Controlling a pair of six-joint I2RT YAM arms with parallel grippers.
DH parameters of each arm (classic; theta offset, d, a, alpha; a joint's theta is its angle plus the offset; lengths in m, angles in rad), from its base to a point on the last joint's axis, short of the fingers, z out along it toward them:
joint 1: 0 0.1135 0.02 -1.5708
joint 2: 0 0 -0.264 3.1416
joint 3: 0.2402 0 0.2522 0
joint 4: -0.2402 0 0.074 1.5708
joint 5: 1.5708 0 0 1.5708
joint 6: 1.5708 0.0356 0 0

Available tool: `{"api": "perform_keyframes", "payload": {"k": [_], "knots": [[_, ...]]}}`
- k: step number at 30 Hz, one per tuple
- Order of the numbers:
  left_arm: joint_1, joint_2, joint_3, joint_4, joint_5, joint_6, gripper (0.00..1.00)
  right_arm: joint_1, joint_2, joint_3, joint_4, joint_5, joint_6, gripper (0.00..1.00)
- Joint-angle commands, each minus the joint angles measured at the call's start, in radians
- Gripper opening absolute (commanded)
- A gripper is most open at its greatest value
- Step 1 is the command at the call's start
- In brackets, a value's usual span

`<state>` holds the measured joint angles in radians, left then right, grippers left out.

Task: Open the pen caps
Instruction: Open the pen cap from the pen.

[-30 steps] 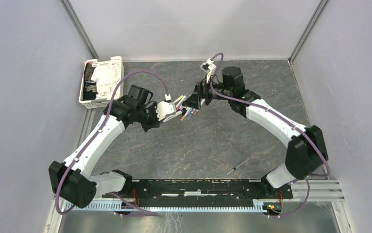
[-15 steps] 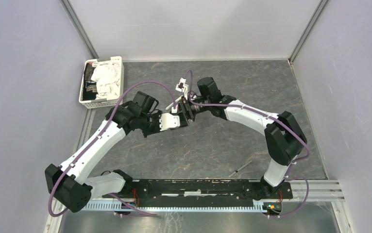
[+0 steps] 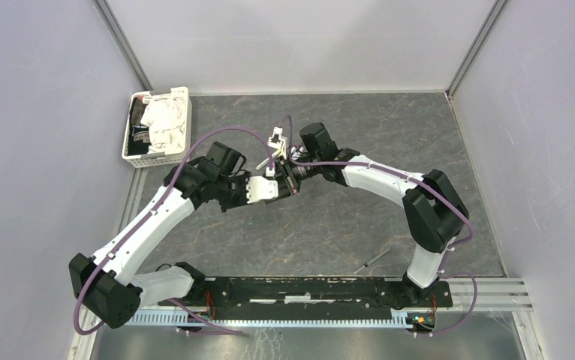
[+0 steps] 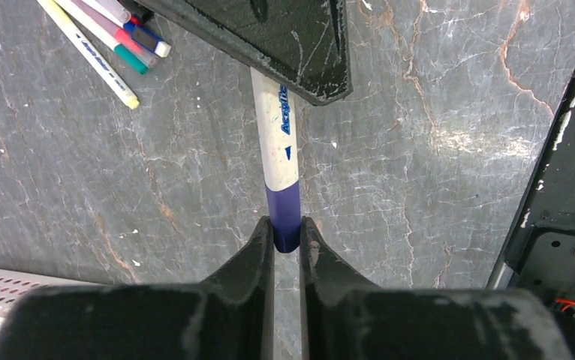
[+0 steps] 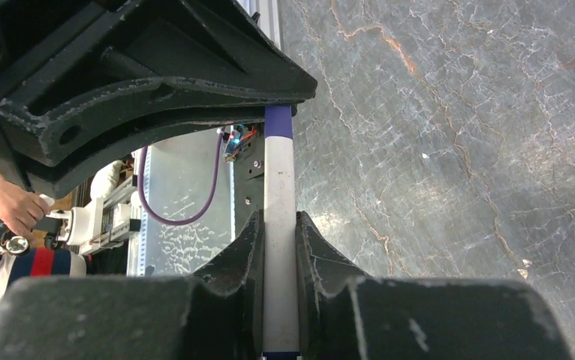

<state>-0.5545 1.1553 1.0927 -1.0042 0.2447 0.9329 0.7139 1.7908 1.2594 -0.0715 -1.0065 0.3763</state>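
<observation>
Purple cap [image 4: 284, 221] is pinched between the left gripper [image 4: 286, 231] fingers. Only the cap's end section sits inside the pads; the rest sticks out toward the barrel. Right gripper [image 5: 278, 223] is clenched round the white barrel of the same pen [image 5: 279, 187], back from the cap. Pen hangs in the air between the two grippers, above the table [image 4: 435, 112], roughly mid-workspace in the overhead view. Cap looks fully seated, with no gap at the joint that I can see.

Risks as I read it:
- Left grip is shallow. If the cap fit is tight, a straight pull probably slips the pads off the cap instead of unseating it.
- Right fingers hold a smooth round barrel. The same pull could slide the barrel through them, so the pen goes with the cap and nothing separates.
- Any pull off the pen axis puts a bending load on the joint. Cap could cock and jam, or the pen could twist out of one grip and drop.
- If it pops, release is likely sudden. Grippers sit very close together overhead, so overshoot could knock the bodies into each other.
- A dropped part lands near the pile of pens [image 4: 112, 34] on the table and could scatter them.

Next move wants a slow pull along the axis, maybe with a slight twist.
</observation>
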Motion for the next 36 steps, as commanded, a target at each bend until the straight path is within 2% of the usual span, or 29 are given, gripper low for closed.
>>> {"api": "perform_keyframes", "payload": {"k": [1,7,13,15,17,18,20,22,24,30,36], "knots": [[-0.007,-0.026,0.044,-0.004,0.102,-0.045,0.24,0.003,-0.063,-0.011,0.065,-0.01,-0.031,0.0],[0.024,-0.029,0.069,0.016,0.255,-0.154,0.36,-0.012,-0.201,-0.2,0.255,-0.013,-0.002,0.0],[0.043,-0.024,0.084,0.009,0.363,-0.178,0.38,-0.017,-0.279,-0.304,0.363,-0.033,0.047,0.0],[0.044,-0.018,0.088,0.001,0.397,-0.177,0.47,-0.016,-0.287,-0.311,0.372,-0.036,0.05,0.0],[0.044,-0.011,0.098,-0.018,0.442,-0.172,0.48,-0.017,-0.288,-0.311,0.379,-0.036,0.056,0.0],[0.043,-0.006,0.106,-0.03,0.461,-0.167,0.59,-0.017,-0.286,-0.311,0.387,-0.037,0.061,0.0],[0.044,0.003,0.121,-0.054,0.493,-0.152,0.63,-0.017,-0.284,-0.311,0.402,-0.035,0.071,0.0],[0.044,0.015,0.136,-0.09,0.506,-0.114,0.61,-0.017,-0.286,-0.31,0.407,-0.028,0.075,0.0],[0.044,0.034,0.149,-0.132,0.507,-0.077,0.54,-0.019,-0.286,-0.31,0.408,-0.022,0.075,0.0],[0.044,0.078,0.164,-0.157,0.424,-0.042,0.17,-0.02,-0.293,-0.317,0.406,-0.012,0.077,0.0],[0.042,0.073,0.14,-0.11,0.342,-0.039,0.08,-0.02,-0.301,-0.319,0.399,0.001,0.075,0.02]]}}
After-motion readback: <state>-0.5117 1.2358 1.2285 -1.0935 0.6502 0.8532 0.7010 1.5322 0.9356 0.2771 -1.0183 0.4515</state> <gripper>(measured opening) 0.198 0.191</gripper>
